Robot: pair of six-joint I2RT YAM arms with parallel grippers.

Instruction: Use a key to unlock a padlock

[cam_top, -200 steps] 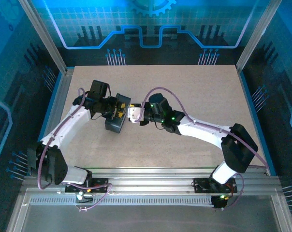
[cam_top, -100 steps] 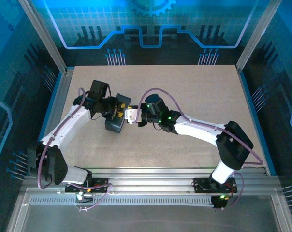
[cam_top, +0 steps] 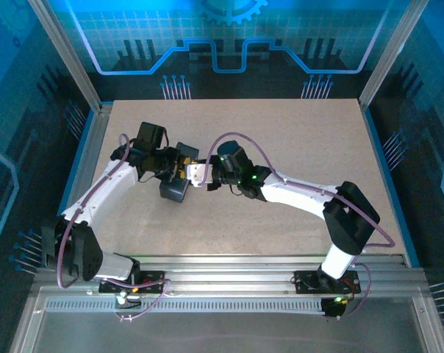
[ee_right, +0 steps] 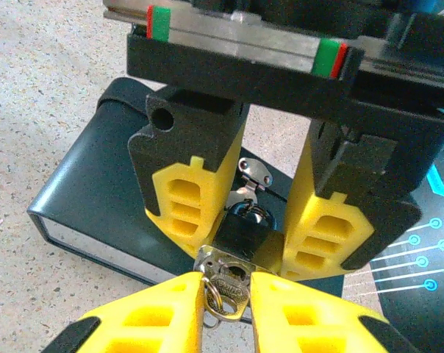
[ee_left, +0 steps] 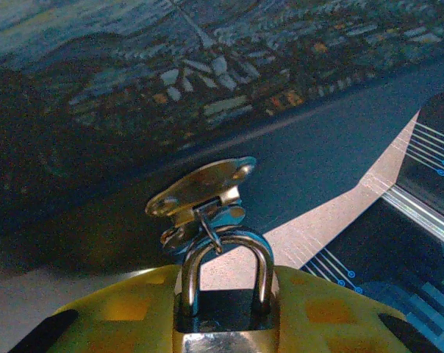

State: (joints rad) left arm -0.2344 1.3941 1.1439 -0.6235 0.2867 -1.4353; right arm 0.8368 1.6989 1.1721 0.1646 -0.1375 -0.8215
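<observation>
Nearest, the right fingers (ee_right: 163,312) stand part open around the key (ee_right: 223,293), hard against the base of the padlock (ee_right: 240,234). The trick now is to close on it where it sits in the keyhole, then twist gently. Behind, the left fingers (ee_right: 179,198) clamp the padlock's body, its shackle hooked through the clasp (ee_right: 253,174) of the box (ee_right: 82,191). Over the bench (ee_right: 45,66), the left arm (cam_top: 97,195) and the right arm (cam_top: 295,193) stretch low, wrists meeting head-on.

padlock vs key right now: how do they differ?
The padlock is clamped in the left gripper, shackle hooked through the tin box's hasp; the key is between the right gripper's part-open fingers at the padlock's base. The padlock is a chunky block; the key is a thin sliver. Both are small, shiny metal.
</observation>
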